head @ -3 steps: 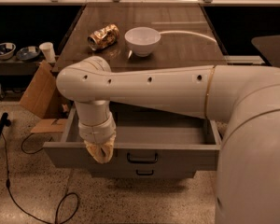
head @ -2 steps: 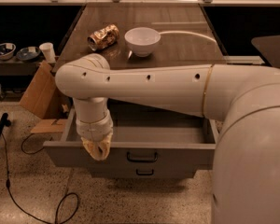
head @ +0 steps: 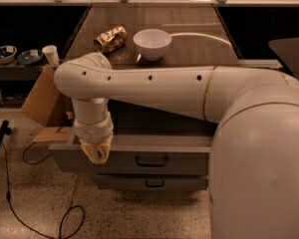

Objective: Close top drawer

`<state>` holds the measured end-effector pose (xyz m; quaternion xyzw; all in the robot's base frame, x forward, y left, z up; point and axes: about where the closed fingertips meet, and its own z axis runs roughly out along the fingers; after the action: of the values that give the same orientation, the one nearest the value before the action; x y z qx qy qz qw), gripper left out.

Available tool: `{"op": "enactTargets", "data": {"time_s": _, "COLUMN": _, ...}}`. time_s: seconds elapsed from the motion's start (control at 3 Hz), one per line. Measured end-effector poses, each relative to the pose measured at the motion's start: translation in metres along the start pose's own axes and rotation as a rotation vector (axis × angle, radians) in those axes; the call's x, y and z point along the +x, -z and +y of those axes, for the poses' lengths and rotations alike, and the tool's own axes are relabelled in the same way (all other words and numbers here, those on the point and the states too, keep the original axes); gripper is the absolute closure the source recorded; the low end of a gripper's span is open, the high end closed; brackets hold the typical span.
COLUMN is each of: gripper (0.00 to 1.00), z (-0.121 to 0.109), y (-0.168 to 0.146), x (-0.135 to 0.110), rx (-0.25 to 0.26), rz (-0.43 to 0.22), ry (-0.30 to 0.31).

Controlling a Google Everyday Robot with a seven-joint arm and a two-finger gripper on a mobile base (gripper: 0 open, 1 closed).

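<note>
The top drawer (head: 189, 162) stood part-way out of the grey cabinet, below the front edge of the surface (head: 199, 44). Its flat front faced the floor area, with the small dark bar handle (head: 151, 161) at its centre. The arm hid most of the drawer's interior. Most of the front showed clearly.

The end effector (head: 96, 152) pointed downward at the left part of the drawer front, well left of the handle and overlapping the front's upper edge. It was tan-coloured. It was shut, but I could not tell whether it pressed on the front. It held nothing that could be seen.

The white arm (head: 154, 86) ran level across the drawer from the right, then bent down at an elbow above the end effector.

Just below the top drawer, a lower drawer (head: 179, 182) sat further in, with a like handle.

On the wooden surface behind, a white bowl (head: 152, 43) stood upright with a crushed can (head: 110, 39) lying just beside it on the left.

On the floor to the left, a cardboard box (head: 42, 101) leaned by the cabinet and a dark cable (head: 20, 208) trailed past. A paper cup (head: 51, 55) stood on a low shelf further left.
</note>
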<state>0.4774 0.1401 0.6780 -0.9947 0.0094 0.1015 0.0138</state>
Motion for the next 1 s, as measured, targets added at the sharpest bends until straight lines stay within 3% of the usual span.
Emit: {"op": "enactTargets", "data": {"time_s": 1.0, "gripper": 1.0, "z": -0.001, "y": 0.013, "x": 0.033, "rx": 0.046, "rz": 0.068, "ry": -0.181}}
